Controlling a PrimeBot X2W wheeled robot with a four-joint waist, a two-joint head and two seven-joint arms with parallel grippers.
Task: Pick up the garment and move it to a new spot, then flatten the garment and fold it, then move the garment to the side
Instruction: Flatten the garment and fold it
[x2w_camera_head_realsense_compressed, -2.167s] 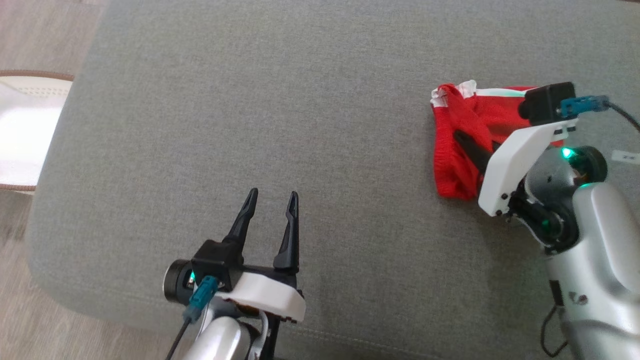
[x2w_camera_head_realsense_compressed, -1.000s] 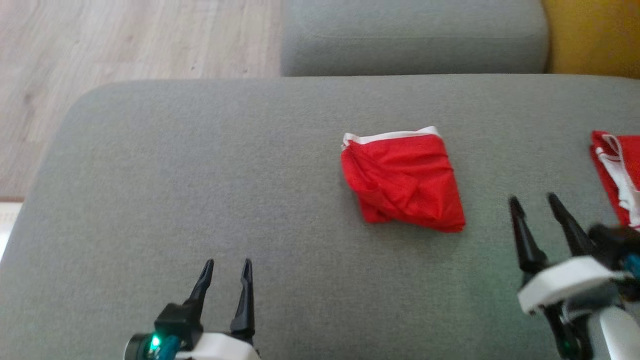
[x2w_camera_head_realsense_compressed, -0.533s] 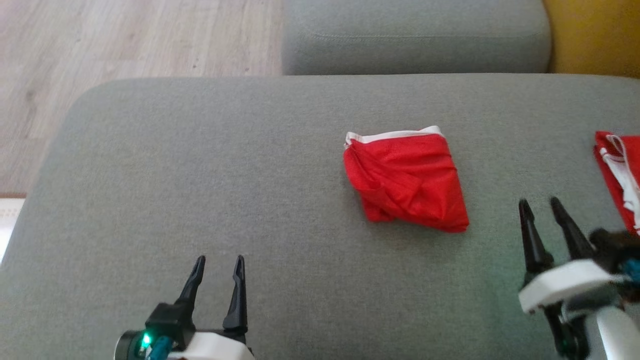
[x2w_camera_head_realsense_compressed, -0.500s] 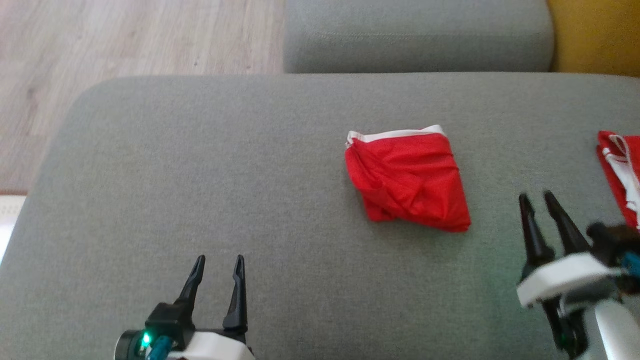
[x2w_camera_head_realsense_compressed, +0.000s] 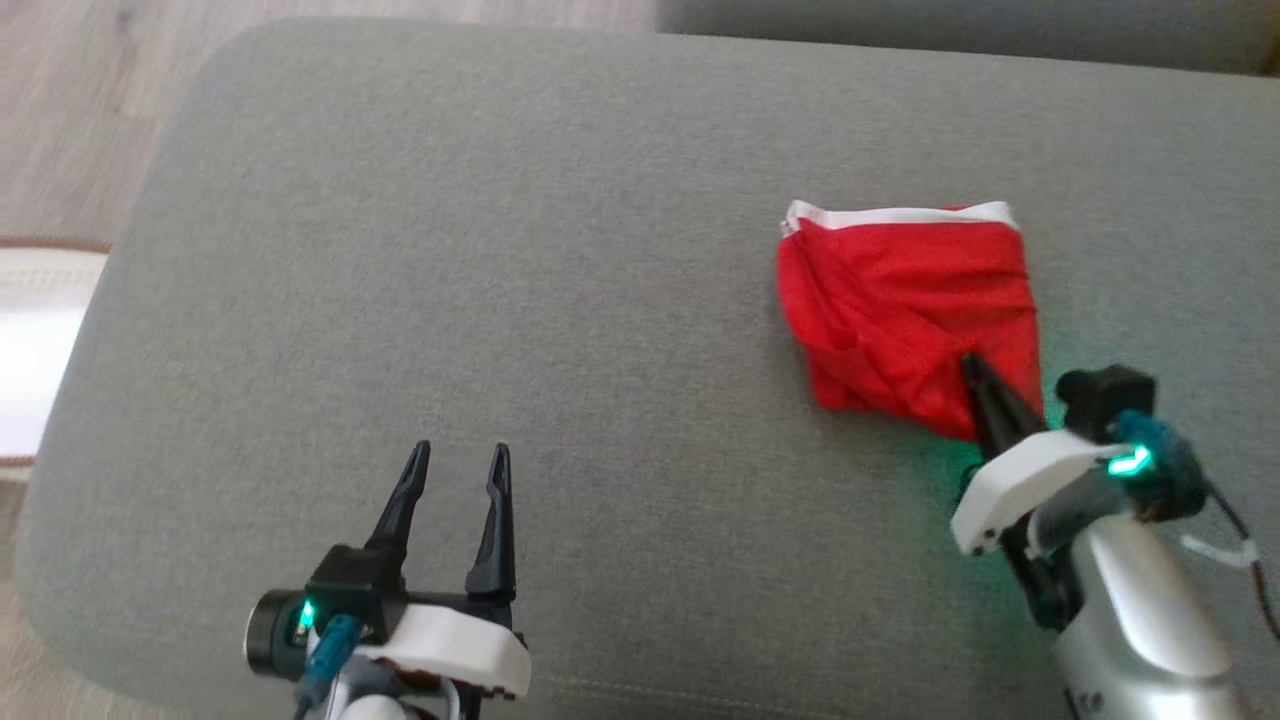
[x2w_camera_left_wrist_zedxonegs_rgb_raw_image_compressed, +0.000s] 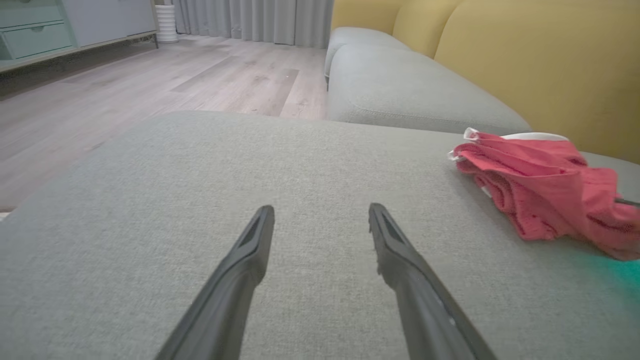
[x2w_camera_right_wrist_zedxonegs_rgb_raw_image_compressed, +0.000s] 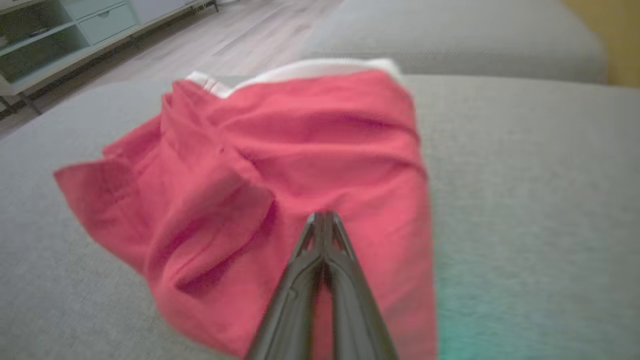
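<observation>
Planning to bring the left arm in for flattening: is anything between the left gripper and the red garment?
Nothing visible. Bare grey cushion lies between the open left gripper and the red garment. The right gripper is shut on the garment's near right corner, away from the left gripper's path.

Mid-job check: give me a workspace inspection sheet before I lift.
Surface: grey sofa cushion, flat.
Job's things: red garment, loosely folded, white trim at far edge.
Clutter: nothing seen.
Grippers: left gripper open, over bare cushion; right gripper shut on the garment's near fold.
Cables: teal-plugged cable at left wrist; dark cable at right wrist, clear of the garment.
Surroundings: wooden floor, second grey cushion, yellow backrest.
</observation>
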